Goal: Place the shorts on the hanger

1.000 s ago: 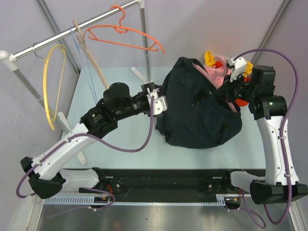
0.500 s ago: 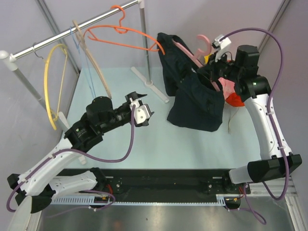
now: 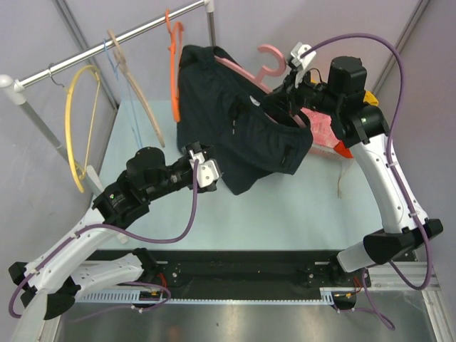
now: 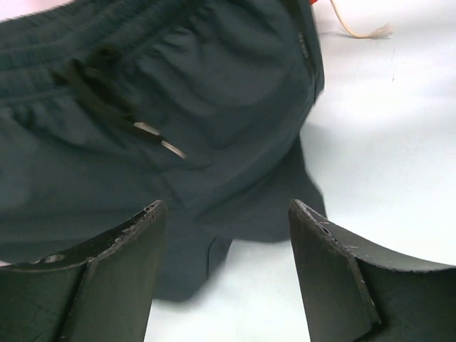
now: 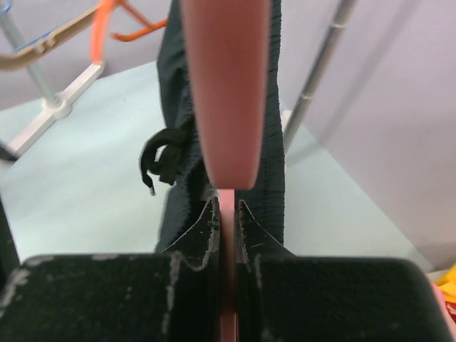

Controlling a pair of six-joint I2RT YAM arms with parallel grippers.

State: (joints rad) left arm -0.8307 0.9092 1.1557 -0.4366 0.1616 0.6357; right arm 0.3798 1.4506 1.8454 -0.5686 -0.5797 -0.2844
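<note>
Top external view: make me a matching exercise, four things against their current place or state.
1 shorts
2 pink hanger
3 left gripper
4 orange hanger

A hooked on the rail
B open, holding nothing
C clamped between the fingers of the right gripper
D draped over the pink hanger

Pairs: 1-D, 2-C, 3-B, 4-A

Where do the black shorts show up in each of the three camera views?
Top external: shorts centre, hanging on the pink hanger.
Left wrist: filling the upper left, beyond the open left hand.
Right wrist: behind the hanger, upper centre.
Shared landmark: black drawstring, in both wrist views.
</note>
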